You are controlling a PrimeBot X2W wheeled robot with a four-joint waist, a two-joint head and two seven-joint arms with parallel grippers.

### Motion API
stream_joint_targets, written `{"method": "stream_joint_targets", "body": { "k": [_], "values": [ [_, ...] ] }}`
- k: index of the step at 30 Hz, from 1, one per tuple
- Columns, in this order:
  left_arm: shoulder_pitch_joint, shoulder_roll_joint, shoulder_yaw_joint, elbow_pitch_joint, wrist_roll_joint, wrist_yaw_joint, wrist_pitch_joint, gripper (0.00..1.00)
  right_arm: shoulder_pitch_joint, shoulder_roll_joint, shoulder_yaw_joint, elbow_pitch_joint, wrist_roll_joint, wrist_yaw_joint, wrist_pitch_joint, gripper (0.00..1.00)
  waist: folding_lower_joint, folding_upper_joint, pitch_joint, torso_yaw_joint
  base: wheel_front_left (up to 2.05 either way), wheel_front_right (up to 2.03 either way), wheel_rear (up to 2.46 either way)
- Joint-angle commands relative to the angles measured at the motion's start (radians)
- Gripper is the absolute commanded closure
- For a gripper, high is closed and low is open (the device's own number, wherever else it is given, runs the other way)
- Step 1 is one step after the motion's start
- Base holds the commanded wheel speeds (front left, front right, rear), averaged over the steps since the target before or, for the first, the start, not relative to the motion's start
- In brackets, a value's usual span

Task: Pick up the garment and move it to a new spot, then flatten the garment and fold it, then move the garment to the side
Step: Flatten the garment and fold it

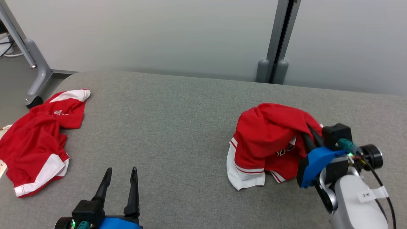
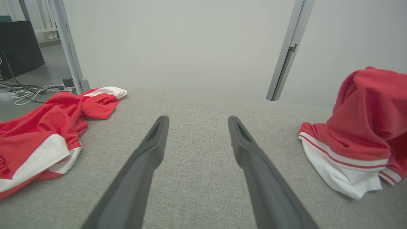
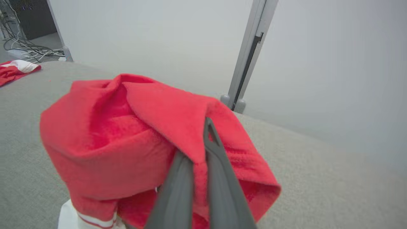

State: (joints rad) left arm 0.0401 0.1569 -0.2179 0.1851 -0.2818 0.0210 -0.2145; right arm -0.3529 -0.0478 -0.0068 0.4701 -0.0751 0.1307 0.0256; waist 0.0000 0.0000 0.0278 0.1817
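A crumpled red garment (image 1: 270, 136) with white and red-striped hems rests on the right part of the grey fabric table (image 1: 178, 127). My right gripper (image 1: 309, 127) is shut on a fold at its right upper edge, which is lifted into a peak. In the right wrist view a pinch of the garment (image 3: 127, 136) sits between the closed fingers of that gripper (image 3: 202, 140). My left gripper (image 1: 121, 170) stands open near the front edge with nothing in it. Its wrist view looks between its spread fingers (image 2: 198, 119) and shows the garment (image 2: 365, 127) off to the right.
A second red and white garment (image 1: 38, 136) lies spread at the table's left edge, partly hanging over it. Behind the table stand pale partition panels with a grey post (image 1: 273, 63). A grey frame leg (image 1: 38, 76) and floor cables (image 2: 25, 92) are at the far left.
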Motion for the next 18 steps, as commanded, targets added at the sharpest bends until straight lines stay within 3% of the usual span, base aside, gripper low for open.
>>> {"method": "stream_joint_targets", "body": {
  "k": [1,8,16,18],
  "values": [
    [0.005,0.005,-0.001,-0.004,-0.005,0.001,-0.006,0.0,-0.035,-0.004,0.005,-0.049,0.007,0.0,0.005,1.0,0.0,0.0,-0.008,-0.003,0.0,0.0,0.0],
    [0.008,0.01,-0.007,-0.008,-0.011,0.0,-0.008,0.0,-0.193,-0.004,0.135,-0.178,0.052,0.0,0.074,1.0,0.0,0.0,-0.02,-0.008,0.0,0.0,0.0],
    [-0.016,0.01,-0.017,-0.01,-0.008,-0.002,-0.018,0.0,-0.472,-0.004,0.244,-0.119,0.215,0.0,-0.001,1.0,0.0,0.0,-0.006,0.014,0.0,0.0,0.0],
    [-0.02,0.008,-0.02,-0.011,-0.007,-0.002,-0.018,0.0,-0.505,-0.005,0.248,-0.112,0.208,0.0,-0.018,1.0,0.0,0.0,-0.004,0.019,0.0,0.0,0.0]
  ]
}}
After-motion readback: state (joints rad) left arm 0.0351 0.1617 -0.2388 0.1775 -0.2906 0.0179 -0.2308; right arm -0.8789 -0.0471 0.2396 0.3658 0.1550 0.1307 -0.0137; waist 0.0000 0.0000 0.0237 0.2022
